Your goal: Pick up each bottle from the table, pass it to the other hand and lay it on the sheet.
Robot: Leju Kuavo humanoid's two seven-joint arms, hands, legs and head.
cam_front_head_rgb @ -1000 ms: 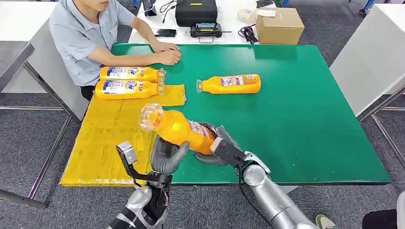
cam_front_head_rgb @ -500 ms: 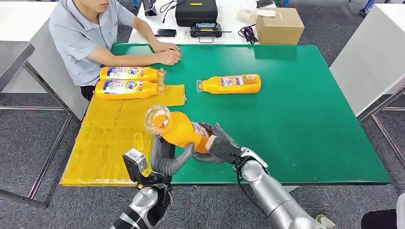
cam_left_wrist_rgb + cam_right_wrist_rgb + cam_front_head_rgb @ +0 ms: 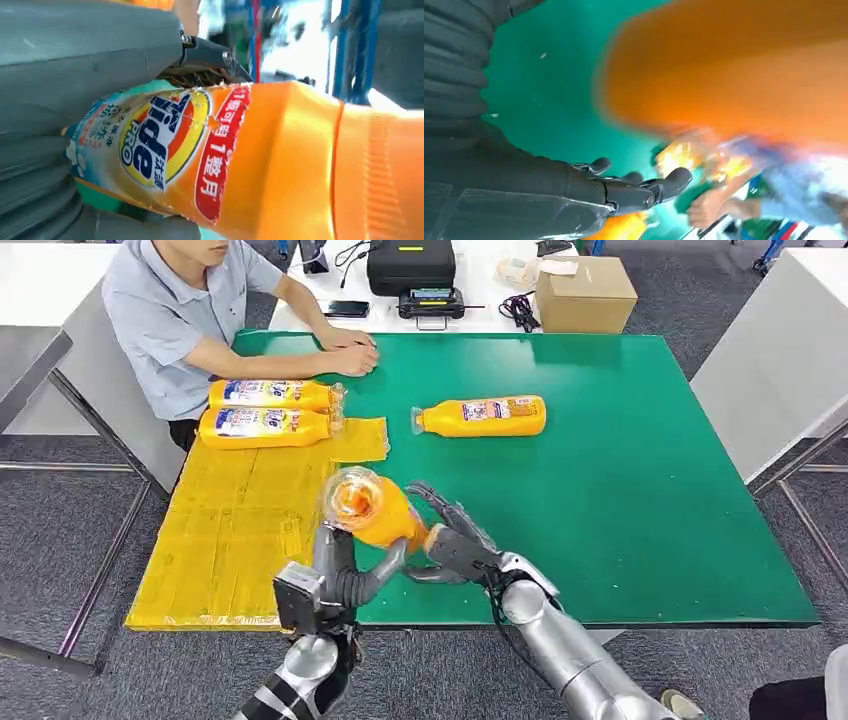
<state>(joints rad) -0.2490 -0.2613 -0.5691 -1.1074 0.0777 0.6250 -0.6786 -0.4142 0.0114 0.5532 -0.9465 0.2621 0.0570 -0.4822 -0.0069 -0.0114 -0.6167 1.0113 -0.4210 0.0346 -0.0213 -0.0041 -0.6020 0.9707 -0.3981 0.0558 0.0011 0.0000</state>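
Three bottles lie across our green worktop [image 3: 640,490]: two side by side on the yellow sheet [image 3: 240,520] by the seated person [image 3: 170,320], one [image 3: 482,416] waiting on bare green, well apart from them. We judge the handover is mid-way. Our left hand [image 3: 350,575] grips the fourth bottle [image 3: 375,510] from below, cap tilted toward us, above the worktop's near edge beside the sheet. Our right hand [image 3: 450,535] has its fingers spread, holding nothing, apparently letting go so the left can carry.
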